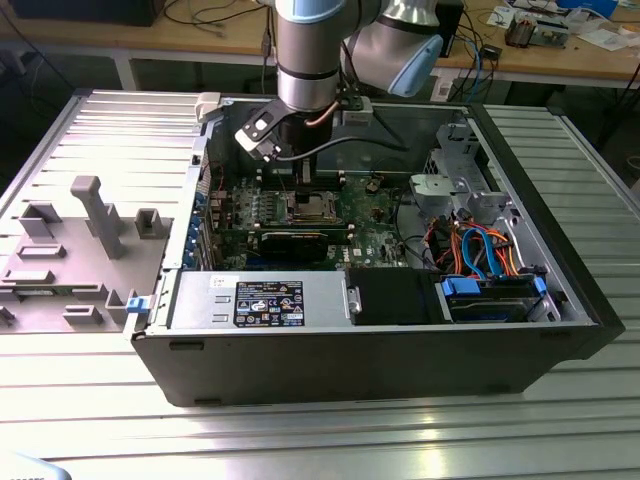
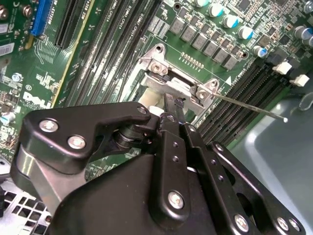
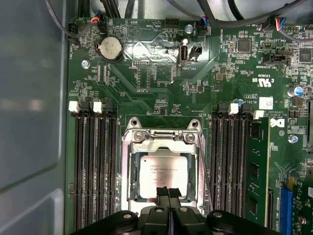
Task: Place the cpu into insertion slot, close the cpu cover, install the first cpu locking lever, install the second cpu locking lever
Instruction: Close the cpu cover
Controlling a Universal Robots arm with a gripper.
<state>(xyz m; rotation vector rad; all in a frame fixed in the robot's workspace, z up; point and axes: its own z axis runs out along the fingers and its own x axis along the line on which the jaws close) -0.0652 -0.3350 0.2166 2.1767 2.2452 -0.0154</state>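
The cpu (image 3: 163, 174) lies flat in the socket, and the cover (image 3: 164, 138) seems down around it. The chip is light and stiff, probably fragile underneath — best held by its edges. The gripper (image 3: 168, 191) has its fingers pressed together, with the tips at the cover's edge. One thin lever (image 2: 254, 108) sticks out — likely springy.

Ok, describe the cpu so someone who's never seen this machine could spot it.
Inside the open black computer case lies the green motherboard. Between its two banks of long black memory slots sits a silver frame. The cpu is the flat dull-grey square in that frame's opening, matte where the frame shines.
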